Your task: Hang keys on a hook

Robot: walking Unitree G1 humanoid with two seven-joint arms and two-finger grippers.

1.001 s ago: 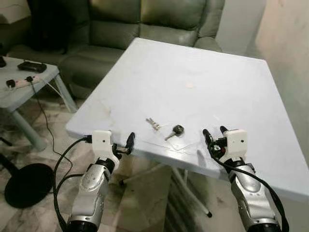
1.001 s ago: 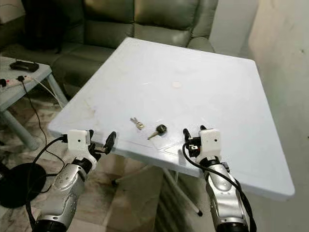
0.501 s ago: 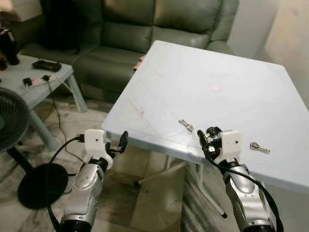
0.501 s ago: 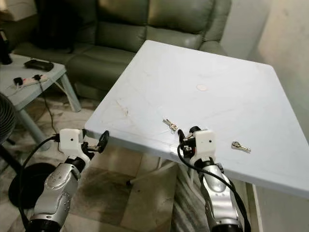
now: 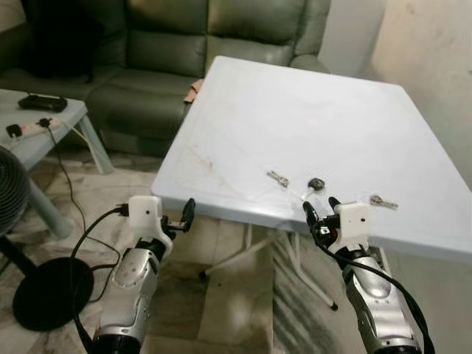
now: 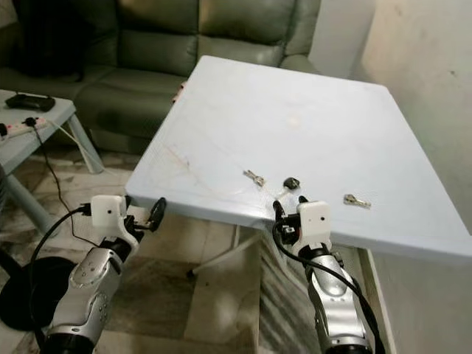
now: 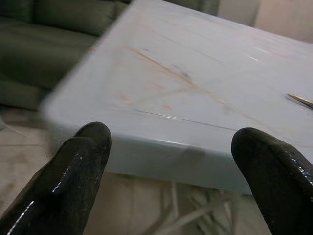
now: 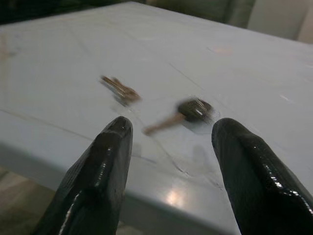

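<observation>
Three keys lie near the front edge of the white table [image 5: 295, 110]: a small silver pair [image 5: 278, 178], a black-headed key [image 5: 315, 184] and a single silver key [image 5: 383, 201] further right. My right gripper [image 5: 320, 206] hovers open at the table's front edge, just short of the black-headed key [image 8: 193, 111], with the small pair [image 8: 120, 89] to one side of it. My left gripper [image 5: 181, 217] is open below the table's front left corner, holding nothing. Its fingers [image 7: 73, 171] frame the table edge [image 7: 161, 147].
A green sofa [image 5: 184, 44] stands behind the table, with a wall [image 5: 435, 66] on the right. At the left are a low side table [image 5: 44, 125] with a power strip and cable, and a fan base [image 5: 44, 295] on the floor. Folding table legs [image 5: 287, 258] cross under the tabletop.
The whole picture has shifted as the camera moved. The black-headed key, hidden behind my right gripper half a second ago, shows again. Both grippers stay open by the front edge.
</observation>
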